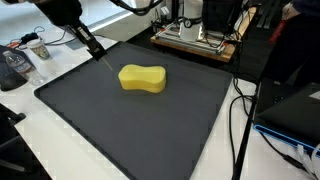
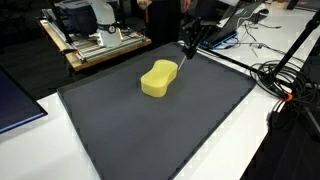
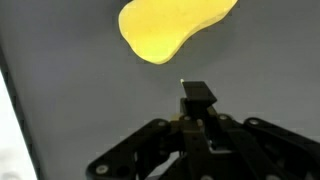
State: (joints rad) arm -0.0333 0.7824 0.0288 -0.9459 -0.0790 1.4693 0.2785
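Note:
A yellow peanut-shaped sponge (image 1: pixel 142 78) lies flat on a large dark grey mat (image 1: pixel 120 135); both also show in an exterior view, the sponge (image 2: pixel 159 78) on the mat (image 2: pixel 190 130). My gripper (image 1: pixel 93 46) hangs over the mat's far corner, a short way from the sponge and not touching it; it also shows in an exterior view (image 2: pixel 188 45). In the wrist view the fingers (image 3: pixel 197 95) are pressed together, with the sponge (image 3: pixel 175 28) ahead at the top. A thin light tip seems to stick out from the fingertips; I cannot tell what it is.
A wooden board with metal equipment (image 1: pixel 195 38) stands behind the mat, also seen in an exterior view (image 2: pixel 100 42). Cables (image 2: pixel 285 75) run along the white table beside the mat. Cups and clutter (image 1: pixel 25 55) sit at one corner. A laptop (image 1: pixel 295 110) lies beside the mat.

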